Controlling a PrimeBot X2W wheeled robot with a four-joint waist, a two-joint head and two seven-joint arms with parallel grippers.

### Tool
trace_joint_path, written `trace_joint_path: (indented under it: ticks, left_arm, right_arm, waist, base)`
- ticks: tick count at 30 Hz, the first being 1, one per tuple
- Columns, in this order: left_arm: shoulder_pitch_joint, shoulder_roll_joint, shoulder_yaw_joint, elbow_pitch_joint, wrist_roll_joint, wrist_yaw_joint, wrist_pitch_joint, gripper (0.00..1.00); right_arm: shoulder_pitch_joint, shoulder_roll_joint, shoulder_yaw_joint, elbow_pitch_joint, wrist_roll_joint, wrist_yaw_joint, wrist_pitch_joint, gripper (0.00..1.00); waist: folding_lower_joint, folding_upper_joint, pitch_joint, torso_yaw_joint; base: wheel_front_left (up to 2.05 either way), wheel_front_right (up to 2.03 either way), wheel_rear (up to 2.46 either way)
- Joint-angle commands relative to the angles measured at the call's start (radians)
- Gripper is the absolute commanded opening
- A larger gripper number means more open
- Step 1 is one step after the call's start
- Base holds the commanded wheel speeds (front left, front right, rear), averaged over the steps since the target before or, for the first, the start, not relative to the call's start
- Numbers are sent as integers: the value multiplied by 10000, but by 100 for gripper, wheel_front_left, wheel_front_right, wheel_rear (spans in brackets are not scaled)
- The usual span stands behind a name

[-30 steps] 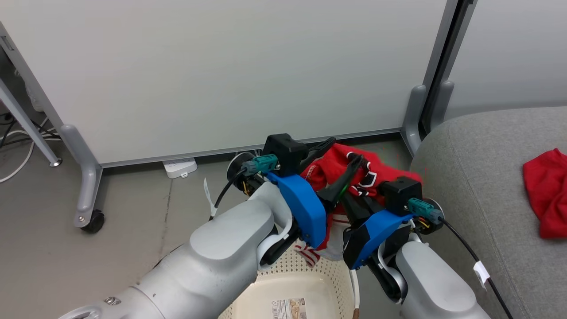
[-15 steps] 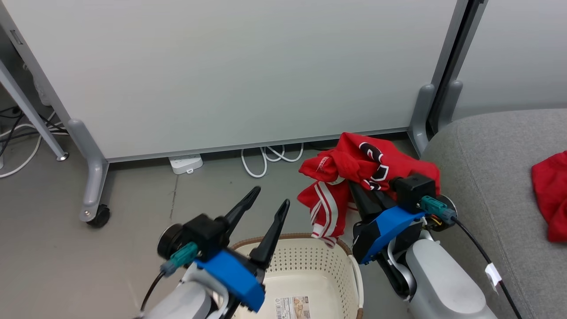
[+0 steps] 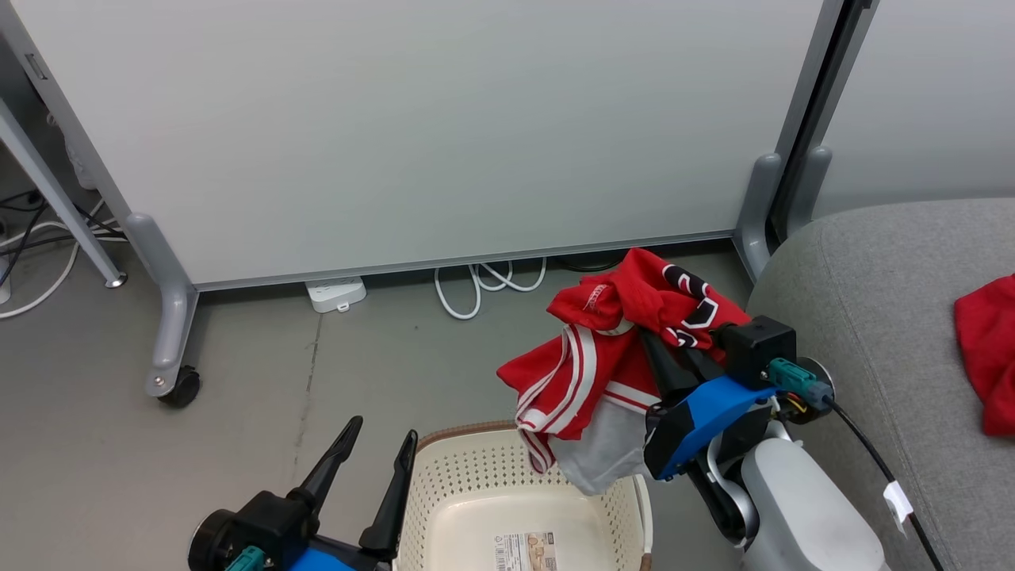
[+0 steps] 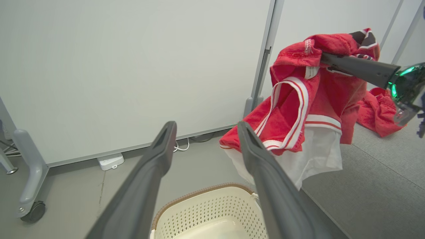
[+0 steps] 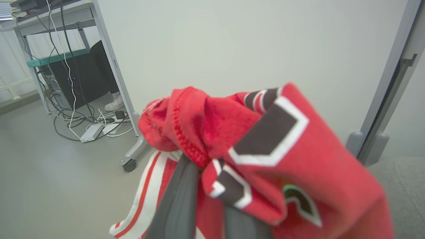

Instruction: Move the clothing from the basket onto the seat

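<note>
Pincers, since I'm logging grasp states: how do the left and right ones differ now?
The left pincer is open and empty; the right pincer is shut on the clothing. The left is lower, by the basket; the right is raised, nearer the seat. Both are dark and two-fingered.

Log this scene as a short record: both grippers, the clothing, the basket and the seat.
Left gripper: open, fingers apart, holding nothing, low beside the basket.
Right gripper: fingers shut on the red striped clothing, raised over the basket's far corner.
Red striped clothing: bunched, hanging, white stripes and black-and-white lettering.
Basket: cream, perforated, on the floor.
Seat: grey cushion, another red garment lying on it.
</note>
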Motion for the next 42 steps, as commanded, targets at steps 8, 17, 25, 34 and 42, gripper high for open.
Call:
trace_joint_path:
  ticks: [8, 17, 25, 34, 42]
  left_arm:
    - [336, -428, 884, 121, 911, -610, -29, 100]
    - [322, -656, 1414, 151, 1439, -963, -29, 100]
    - [-150, -890, 1400, 172, 1716, -1171, -29, 100]
    - [-357, -911, 1296, 282, 1852, -1241, -29, 100]
    - [-584, -793, 1184, 254, 1913, -1262, -29, 100]
  right_arm:
    - [235, -9, -93, -310, -52, -3, 174, 0]
    - [104, -9, -35, -472, 83, -3, 130, 0]
    - [112, -7, -294, -398, -35, -1, 36, 0]
    - [152, -3, -445, -405, 73, -3, -104, 0]
    - [273, -1, -555, -413, 70, -3, -169, 0]
  waist:
    - [1, 0, 35, -199]
    - [1, 0, 327, -1677]
    - [1, 0, 665, -3392]
    - [1, 0, 1019, -5061]
    - [1, 0, 1326, -5756]
  base:
    - [0, 0, 0]
    - [0, 0, 0]
    - [0, 0, 0]
    - [0, 0, 0]
    - [0, 0, 0]
